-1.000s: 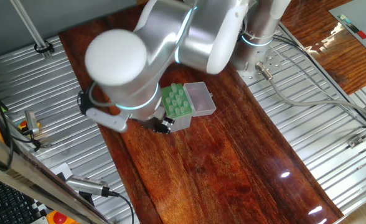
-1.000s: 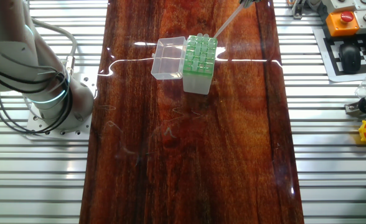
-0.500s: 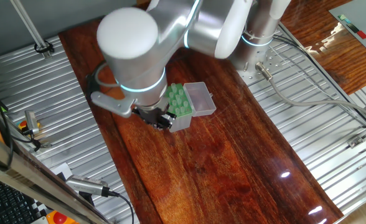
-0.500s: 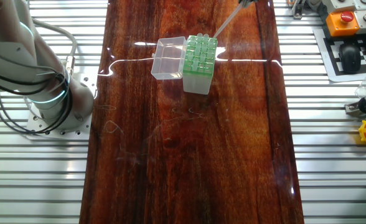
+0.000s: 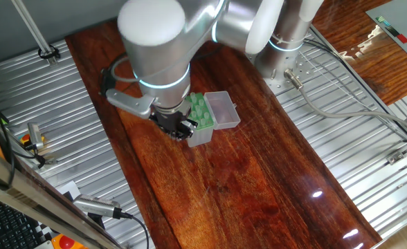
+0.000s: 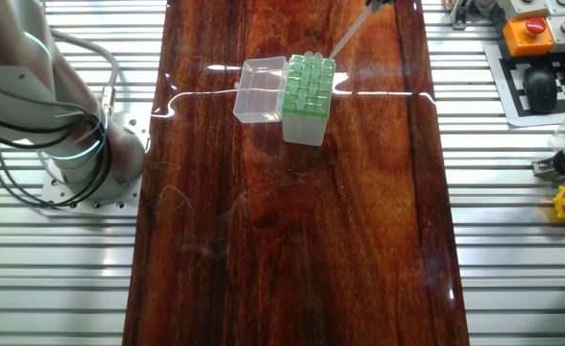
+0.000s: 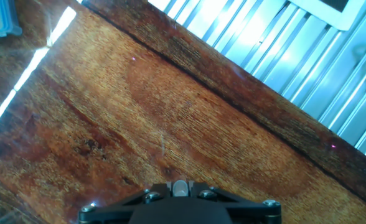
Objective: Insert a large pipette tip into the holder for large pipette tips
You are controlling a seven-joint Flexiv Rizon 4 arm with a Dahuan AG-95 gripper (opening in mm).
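**Tip hangs upright beside the green rack**

One fixed view: the big silver arm (image 5: 155,48) looms over the dark wooden worktop (image 5: 259,180), its wrist off to one side of the holder for large pipette tips (image 5: 202,121). The green perforated top shows past the wrist, and the clear hinged lid (image 5: 223,111) lies open flat beside it. The tool (image 5: 181,130) is a dark cluster high above the worktop; whether its fingers are apart or together cannot be told here, and the tip is not visible.

The other fixed view: here is the large pipette tip (image 6: 348,35), a thin pale cone coming down from the top edge of the picture, its narrow end reaching to just beside the far right corner of the green top. Whether it touches cannot be told. The tool itself is cut off by the frame edge, only a dark bit showing.

Hand view: the camera looks along the tool's black body (image 7: 180,202) at bare wood grain, with ribbed metal beyond the worktop's edge. A small pale round end sits centred at the tool's front, seemingly the tip gripped there.
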